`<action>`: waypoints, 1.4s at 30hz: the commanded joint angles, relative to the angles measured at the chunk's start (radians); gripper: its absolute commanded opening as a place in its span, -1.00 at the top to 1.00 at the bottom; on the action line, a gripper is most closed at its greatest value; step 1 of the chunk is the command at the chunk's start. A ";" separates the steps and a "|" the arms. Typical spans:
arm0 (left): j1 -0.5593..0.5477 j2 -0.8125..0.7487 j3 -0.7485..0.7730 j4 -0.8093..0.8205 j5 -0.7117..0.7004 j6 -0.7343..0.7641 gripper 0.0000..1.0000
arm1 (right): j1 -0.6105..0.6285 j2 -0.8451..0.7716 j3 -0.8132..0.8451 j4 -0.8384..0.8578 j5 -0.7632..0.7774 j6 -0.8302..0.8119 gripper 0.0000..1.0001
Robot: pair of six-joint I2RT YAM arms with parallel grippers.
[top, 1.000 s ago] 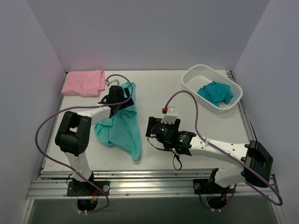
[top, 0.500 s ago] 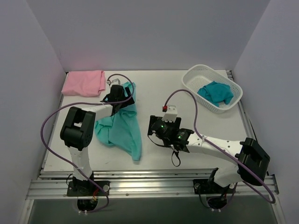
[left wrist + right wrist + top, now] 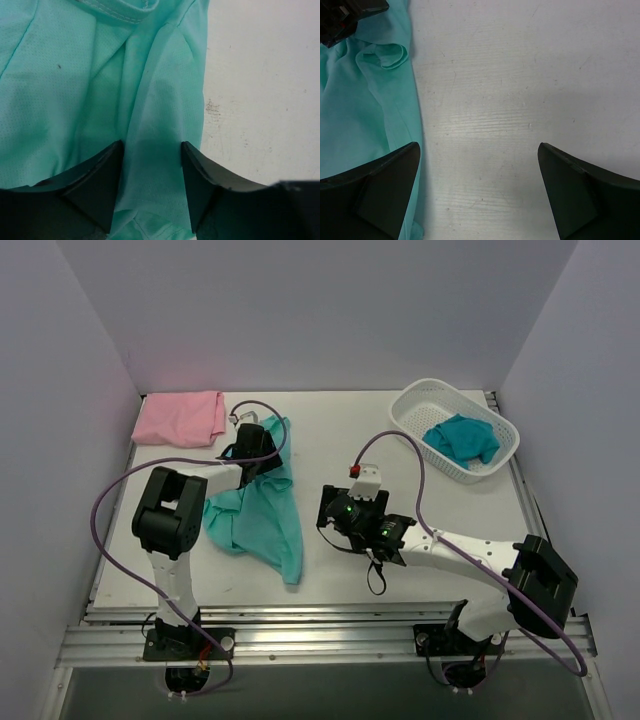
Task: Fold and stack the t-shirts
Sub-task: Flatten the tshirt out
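Plain pale lilac walls (image 3: 320, 310) enclose the scuffed white desk (image 3: 340, 430) at nine, twelve and three o'clock; aluminium rails (image 3: 330, 640) edge six o'clock.

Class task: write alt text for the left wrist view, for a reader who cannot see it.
Two dark fingers of the left tool stand apart, straddling a raised fold of a mint-green t-shirt that fills the left and middle of the view. A stitched hem crosses the top, and bare white table, lightly scuffed, shows on the right.

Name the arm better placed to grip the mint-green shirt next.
Left: the left hand straddles a fold of the mint-green t-shirt; the right hand hangs open over the table beside it.
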 commanded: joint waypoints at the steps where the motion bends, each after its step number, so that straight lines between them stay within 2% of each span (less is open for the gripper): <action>1: 0.006 -0.003 0.026 0.080 0.025 -0.011 -0.14 | -0.008 -0.016 -0.016 0.004 0.022 -0.004 -1.00; 4: 0.006 -0.022 -0.002 0.113 0.028 -0.019 0.28 | -0.011 -0.021 -0.020 0.001 0.024 -0.003 -1.00; 5: 0.006 -0.023 -0.005 0.116 0.027 -0.021 0.49 | -0.010 -0.024 -0.022 0.000 0.024 -0.001 -1.00; 9: 0.006 -0.029 -0.002 0.108 0.024 -0.024 0.95 | -0.010 -0.048 -0.028 -0.013 0.016 0.005 -0.99; 15: 0.009 -0.037 0.049 0.056 -0.013 0.001 0.95 | 0.102 -0.081 -0.080 0.001 -0.036 0.052 -0.98; 21: 0.038 0.027 0.181 0.007 -0.016 0.025 0.95 | 0.288 0.034 -0.071 -0.011 -0.007 0.176 -0.99; 24: 0.044 0.061 0.237 -0.007 -0.007 0.027 0.95 | 0.341 0.091 -0.040 -0.014 0.017 0.215 -0.99; 28: 0.047 0.090 0.283 -0.030 -0.001 0.033 0.95 | 0.368 0.123 -0.022 -0.014 0.030 0.230 -0.99; 38: 0.057 0.098 0.264 -0.011 0.002 0.036 0.95 | 0.372 0.174 0.001 0.001 0.025 0.227 -0.99; 42: 0.057 0.096 0.259 -0.002 0.007 0.033 0.95 | 0.372 0.211 0.013 0.012 0.021 0.219 -0.88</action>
